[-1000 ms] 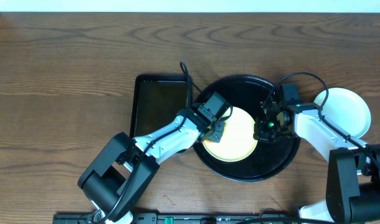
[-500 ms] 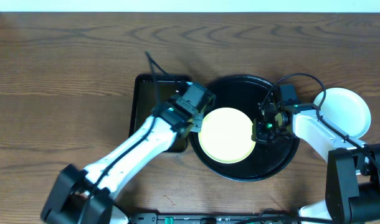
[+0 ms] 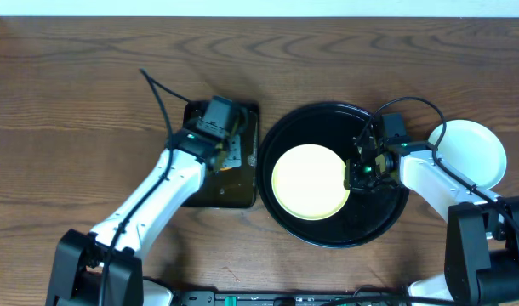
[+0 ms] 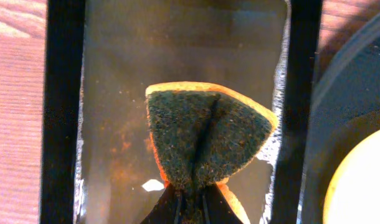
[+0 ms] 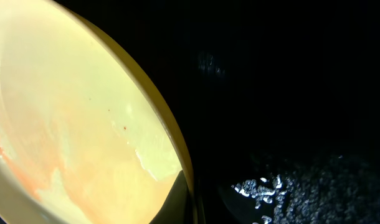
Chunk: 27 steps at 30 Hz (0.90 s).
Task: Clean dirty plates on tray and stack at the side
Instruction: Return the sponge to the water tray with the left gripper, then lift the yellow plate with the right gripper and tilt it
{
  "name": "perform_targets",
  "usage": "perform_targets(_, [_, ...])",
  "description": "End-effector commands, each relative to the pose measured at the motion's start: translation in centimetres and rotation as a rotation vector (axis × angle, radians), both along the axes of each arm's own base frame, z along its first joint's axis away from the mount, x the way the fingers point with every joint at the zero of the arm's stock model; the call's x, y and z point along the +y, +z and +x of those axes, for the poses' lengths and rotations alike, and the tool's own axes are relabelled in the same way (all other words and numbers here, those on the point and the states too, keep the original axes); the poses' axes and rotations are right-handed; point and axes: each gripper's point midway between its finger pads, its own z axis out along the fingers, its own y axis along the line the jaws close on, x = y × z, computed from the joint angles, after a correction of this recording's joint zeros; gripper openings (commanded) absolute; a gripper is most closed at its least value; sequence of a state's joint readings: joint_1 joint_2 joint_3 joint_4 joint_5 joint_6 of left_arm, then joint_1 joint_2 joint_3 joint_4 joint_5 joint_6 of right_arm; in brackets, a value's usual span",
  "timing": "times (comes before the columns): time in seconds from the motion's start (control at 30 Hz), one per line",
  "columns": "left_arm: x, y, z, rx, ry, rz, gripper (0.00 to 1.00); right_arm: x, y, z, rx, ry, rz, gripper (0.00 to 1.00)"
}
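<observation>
Left jaws clamp the sponge (image 4: 209,134) over the rectangular tray (image 4: 59,112). Right jaws pinch the yellow plate (image 3: 308,183) by its rim, inside the round tray (image 3: 387,217); residual sauce film may cause slippage.

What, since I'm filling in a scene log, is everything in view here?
table: one, brown wood, under everything
round tray: one, glossy black, centre-right of the table
yellow plate: one, pale yellow with faint orange streaks, in the round tray
white plate: one seen, perhaps more beneath, on the table right of the round tray
rectangular tray: one, black, left of the round tray
sponge: one, dark green with an orange edge, folded, over the rectangular tray
left arm: white and black, jaws shut on the sponge
right arm: white and black, jaws gripping the yellow plate's right rim
</observation>
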State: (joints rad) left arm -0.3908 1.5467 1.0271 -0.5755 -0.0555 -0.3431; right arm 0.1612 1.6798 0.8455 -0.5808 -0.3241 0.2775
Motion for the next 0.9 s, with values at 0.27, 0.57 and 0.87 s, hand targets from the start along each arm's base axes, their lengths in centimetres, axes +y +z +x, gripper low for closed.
perform_targets(0.27, [-0.9, -3.8, 1.0, 0.160, -0.124, -0.473, 0.07, -3.6, 7.4, 2.7, -0.314, -0.052, -0.180, 0.01])
perform_targets(0.57, [2.1, -9.0, 0.7, 0.296, 0.000, -0.556, 0.08, -7.7, 14.6, 2.7, -0.563, -0.152, -0.362, 0.01])
perform_targets(0.87, [0.8, -4.4, 1.0, 0.227, -0.043, -0.658, 0.08, -9.2, 16.7, 3.2, -0.660, -0.101, -0.482, 0.01])
